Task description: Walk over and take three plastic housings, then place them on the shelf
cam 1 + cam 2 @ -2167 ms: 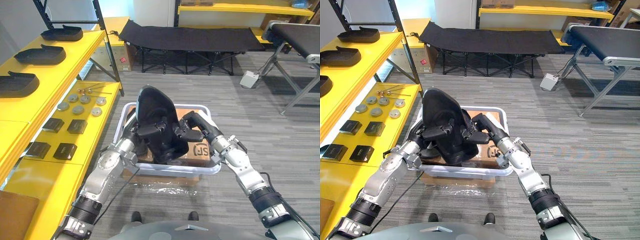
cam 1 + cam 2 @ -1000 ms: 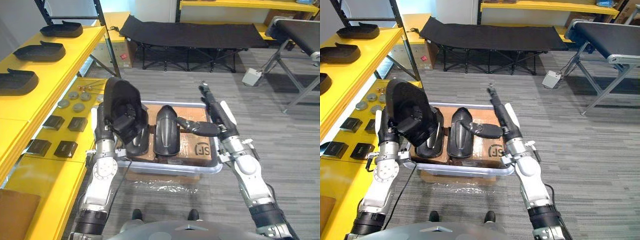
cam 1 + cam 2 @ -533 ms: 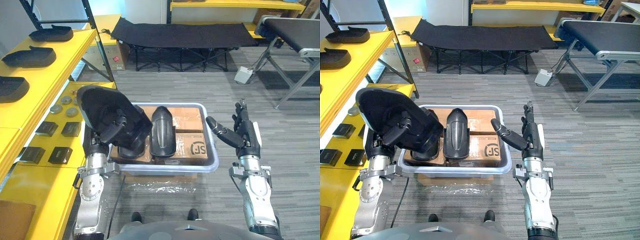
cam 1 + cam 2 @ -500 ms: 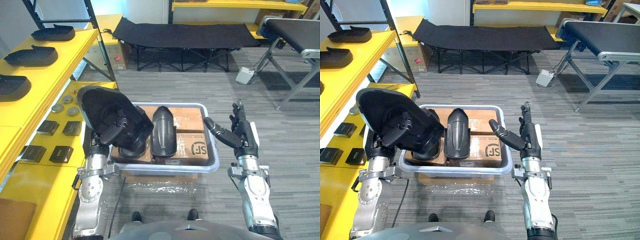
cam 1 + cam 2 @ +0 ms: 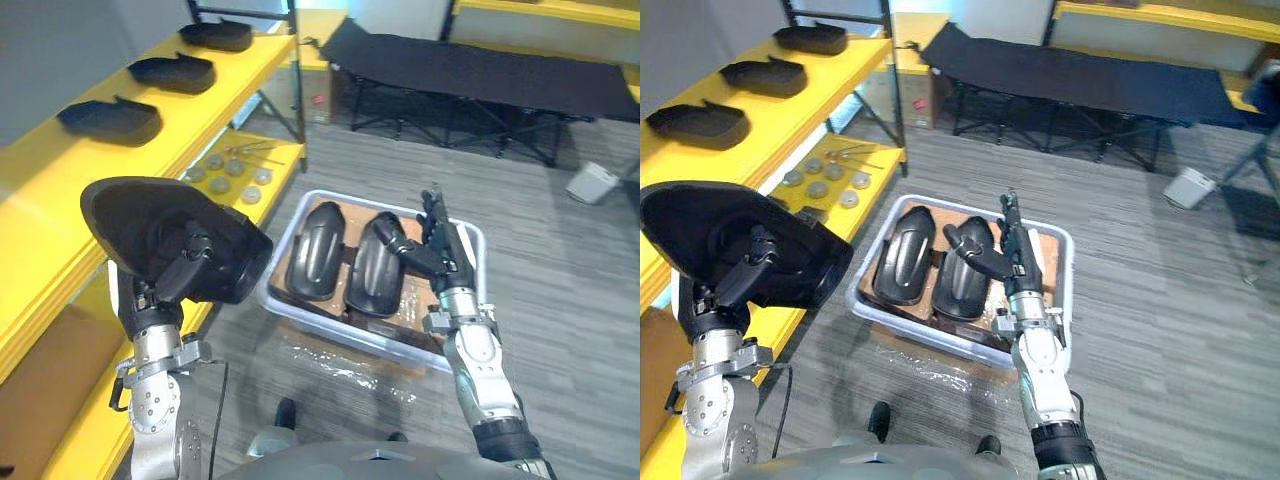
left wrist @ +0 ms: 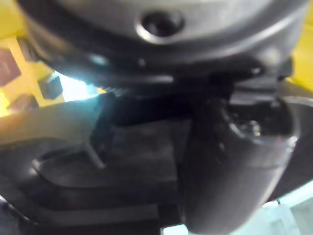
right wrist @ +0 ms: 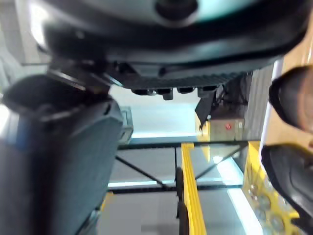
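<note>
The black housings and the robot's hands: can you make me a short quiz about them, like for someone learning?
1. True or false: the left hand grips a black housing.
2. How many housings lie in the white bin? A one, B two, C four.
3. Fill in: above the bin, the fingers of the right hand are ____ (straight or curled).
Key: 1 true; 2 B; 3 straight.

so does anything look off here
Nothing stands out. The left hand grips one black housing beside the yellow shelf; two housings lie side by side in the white bin, the right hand open above it.
</note>
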Controlling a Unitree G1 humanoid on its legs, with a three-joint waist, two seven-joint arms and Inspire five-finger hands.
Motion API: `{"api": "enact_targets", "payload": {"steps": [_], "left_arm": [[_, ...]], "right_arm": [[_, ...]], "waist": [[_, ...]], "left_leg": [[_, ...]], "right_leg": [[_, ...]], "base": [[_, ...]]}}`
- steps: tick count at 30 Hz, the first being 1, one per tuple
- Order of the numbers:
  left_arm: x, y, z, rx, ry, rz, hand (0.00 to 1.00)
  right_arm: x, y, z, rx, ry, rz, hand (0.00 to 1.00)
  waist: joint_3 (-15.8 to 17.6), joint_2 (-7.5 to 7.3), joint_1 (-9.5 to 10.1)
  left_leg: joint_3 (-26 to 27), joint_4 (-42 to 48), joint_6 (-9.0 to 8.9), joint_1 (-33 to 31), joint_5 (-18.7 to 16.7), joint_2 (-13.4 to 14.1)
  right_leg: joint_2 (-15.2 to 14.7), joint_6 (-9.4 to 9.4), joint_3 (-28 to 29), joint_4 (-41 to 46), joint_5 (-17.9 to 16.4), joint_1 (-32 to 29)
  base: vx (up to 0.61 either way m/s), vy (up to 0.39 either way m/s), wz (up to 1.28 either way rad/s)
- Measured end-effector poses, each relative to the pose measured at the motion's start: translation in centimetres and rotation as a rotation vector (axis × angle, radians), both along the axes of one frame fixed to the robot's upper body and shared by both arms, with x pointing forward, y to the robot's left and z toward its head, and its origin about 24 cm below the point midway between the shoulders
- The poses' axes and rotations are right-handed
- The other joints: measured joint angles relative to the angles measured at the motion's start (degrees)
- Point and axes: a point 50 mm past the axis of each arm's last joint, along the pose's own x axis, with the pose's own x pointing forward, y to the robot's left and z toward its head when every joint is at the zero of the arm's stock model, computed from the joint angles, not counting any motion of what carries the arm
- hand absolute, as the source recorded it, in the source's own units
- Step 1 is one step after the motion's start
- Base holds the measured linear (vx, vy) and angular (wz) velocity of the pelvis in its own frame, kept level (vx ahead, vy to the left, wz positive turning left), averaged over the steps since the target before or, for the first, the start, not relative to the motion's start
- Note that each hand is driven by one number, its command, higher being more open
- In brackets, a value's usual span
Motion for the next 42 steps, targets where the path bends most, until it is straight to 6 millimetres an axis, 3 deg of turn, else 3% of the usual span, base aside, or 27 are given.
{"api": "enact_targets", "payload": {"steps": [4, 14, 17, 19, 21, 23, 24, 26, 29, 31, 32, 34, 37, 39, 41, 42], "left_arm": [[-1.2, 1.1, -0.5, -0.081, -0.014, 0.026, 0.0], [-2.2, 1.6, -0.3, -0.1, -0.071, 0.056, 0.0], [-2.2, 1.6, -0.3, -0.091, -0.064, 0.057, 0.0], [-1.5, 1.4, 0.2, -0.064, -0.093, -0.003, 0.0], [-0.9, 1.1, 0.7, -0.038, -0.127, -0.071, 0.0], [-0.7, 1.1, 1.0, -0.021, -0.144, -0.091, 0.0], [-0.8, 1.2, 1.0, -0.017, -0.144, -0.091, 0.0], [-0.8, 1.4, 1.2, -0.002, -0.142, -0.089, 0.0], [-0.4, 1.4, 1.4, 0.035, -0.145, -0.139, 0.0], [1.0, 0.9, 1.8, 0.059, -0.164, -0.221, 0.0], [2.1, 0.5, 1.9, 0.077, -0.171, -0.279, 0.0], [3.3, 0.0, 1.5, 0.067, -0.159, -0.323, 0.0], [3.0, -1.2, -0.2, 0.025, -0.098, -0.352, 0.0], [2.6, -2.0, -0.7, 0.031, -0.069, -0.371, 0.0], [2.5, -2.9, -1.0, 0.016, -0.059, -0.397, 0.0], [2.1, -3.3, -0.9, 0.026, -0.056, -0.405, 0.0]], "right_arm": [[0.8, 1.4, 0.0, 0.028, 0.006, 0.066, 1.0], [0.8, 2.2, -0.3, 0.064, -0.001, 0.134, 1.0], [0.7, 2.7, -0.3, 0.06, 0.001, 0.168, 1.0], [0.3, 2.1, -0.7, 0.054, 0.015, 0.16, 1.0], [0.1, 1.2, -0.9, 0.033, 0.024, 0.138, 1.0], [0.2, 0.7, -0.8, -0.023, 0.019, 0.139, 1.0], [0.3, 0.7, -0.7, -0.049, 0.015, 0.145, 1.0], [0.3, 0.9, -0.6, -0.066, 0.008, 0.178, 1.0], [-0.2, 0.4, -0.6, -0.009, 0.005, 0.183, 1.0], [-0.8, -0.5, -0.3, 0.019, -0.013, 0.138, 1.0], [-1.3, -0.9, -0.1, 0.027, -0.026, 0.114, 1.0], [-2.0, -1.0, 0.5, 0.03, -0.056, 0.109, 1.0], [-2.4, -0.7, 1.4, 0.026, -0.103, 0.137, 1.0], [-2.5, -0.8, 1.4, 0.02, -0.102, 0.148, 1.0], [-2.9, -0.9, 1.6, 0.012, -0.109, 0.15, 1.0], [-3.2, -0.8, 2.0, 0.01, -0.126, 0.158, 1.0]], "waist": [[0.1, -0.14, 2.1], [0.1, -0.45, 2.25], [0.1, -0.43, 2.01], [0.4, -0.24, 0.04], [0.7, 0.26, 0.24], [0.8, 0.28, 1.09], [1.2, 0.51, 2.0], [1.4, 0.43, 1.96], [2.3, 0.57, 0.05], [3.4, 0.31, -1.42], [3.7, -0.08, -2.76], [3.8, -1.71, -4.25], [4.4, -0.91, -3.52], [4.4, -0.58, -3.28], [4.8, 0.76, -3.33], [5.4, 1.74, -4.12]], "left_leg": [[-2.2, 0.0, 0.22, -0.1, 0.2, -0.9], [-2.8, 0.2, 0.23, -0.3, 0.1, -1.3], [-3.2, 1.8, 1.06, -1.7, -1.0, -1.4], [6.3, 6.8, 3.0, -5.8, -1.4, 1.1], [13.4, 8.6, 4.08, -7.0, -0.3, 2.9], [14.1, 6.5, 3.19, -6.7, 2.1, 1.4], [13.6, 4.6, 3.78, -5.9, 3.1, 0.3], [12.7, 2.7, 4.63, -5.6, 3.7, -1.2], [9.0, 1.4, 5.01, -5.1, 3.9, -3.3], [4.5, 1.5, 5.07, -5.2, 3.9, -4.4], [1.3, 1.3, 5.28, -5.6, 4.0, -4.7], [-0.2, 1.4, 6.14, -6.1, 6.3, -6.0], [-0.6, 3.7, 4.94, -7.6, 8.2, -6.4], [-0.5, 5.0, 4.78, -8.7, 8.3, -6.2], [3.3, 7.0, 5.17, -10.2, 6.7, -4.4], [7.3, 8.7, 5.26, -11.2, 6.4, -2.3]], "right_leg": [[-1.0, 0.35, -2.0, 1.5, -1.3, 0.7], [-1.4, 0.3, -3.1, 1.8, -1.6, 1.0], [-1.4, 0.27, -4.8, 2.5, -2.3, 1.5], [-1.5, 0.42, -12.4, 2.6, -2.9, 4.5], [-2.1, 0.77, -17.0, 4.1, -4.0, 6.3], [-4.2, 2.26, -18.6, 6.6, -5.7, 6.4], [-5.2, 2.17, -18.7, 7.4, -6.0, 6.4], [-6.8, 2.31, -18.6, 9.0, -7.0, 6.3], [-8.8, 0.14, -10.7, 16.1, -8.5, 5.1], [-9.0, -0.93, -1.9, 23.6, -9.2, 3.2], [-7.5, -1.82, 4.2, 26.6, -12.9, 2.1], [-4.3, -1.83, 9.6, 25.4, -17.7, 2.2], [-4.3, 0.22, 8.3, 25.7, -20.8, 3.4], [-4.1, 0.54, 7.2, 26.1, -23.0, 3.6], [-2.9, 0.77, 6.0, 26.3, -24.3, 3.8], [-2.0, 0.72, 4.8, 26.2, -25.2, 3.9]], "base": [[0.01, 0.003, 0.31], [-0.01, 0.003, 0.03], [-0.03, -0.023, 0.32], [-0.03, -0.004, 1.45], [0.02, 0.09, 1.5], [0.03, 0.136, 0.94], [0.0, 0.12, 0.6], [-0.01, 0.111, 0.44], [0.0, 0.116, 0.76], [0.02, 0.004, 1.2], [0.0, -0.142, 1.4], [-0.01, -0.213, 1.29], [-0.02, -0.142, 0.35], [-0.1, -0.162, 0.18], [-0.16, -0.139, 0.29], [-0.21, -0.099, 0.42]]}}
